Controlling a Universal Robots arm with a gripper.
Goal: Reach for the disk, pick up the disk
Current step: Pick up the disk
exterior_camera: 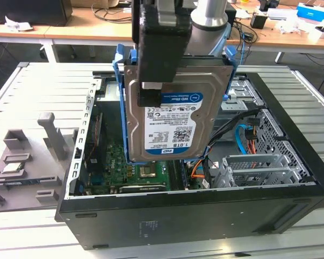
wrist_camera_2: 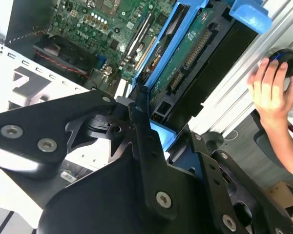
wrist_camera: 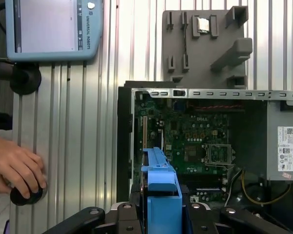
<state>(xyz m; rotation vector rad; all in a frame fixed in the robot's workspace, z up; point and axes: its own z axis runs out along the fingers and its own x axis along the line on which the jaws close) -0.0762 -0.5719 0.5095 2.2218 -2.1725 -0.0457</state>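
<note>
- The disk hangs label-out above the open computer case, clear of it, blue side rails on its edges.
- The gripper has its jaws clamped on the disk's upper end.
- A hand rests on a black knob on the slatted bench.

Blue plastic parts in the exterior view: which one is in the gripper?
The disk with blue side rails, held by the gripper above the open computer case. The blue cable lies loose down inside the case.
</note>
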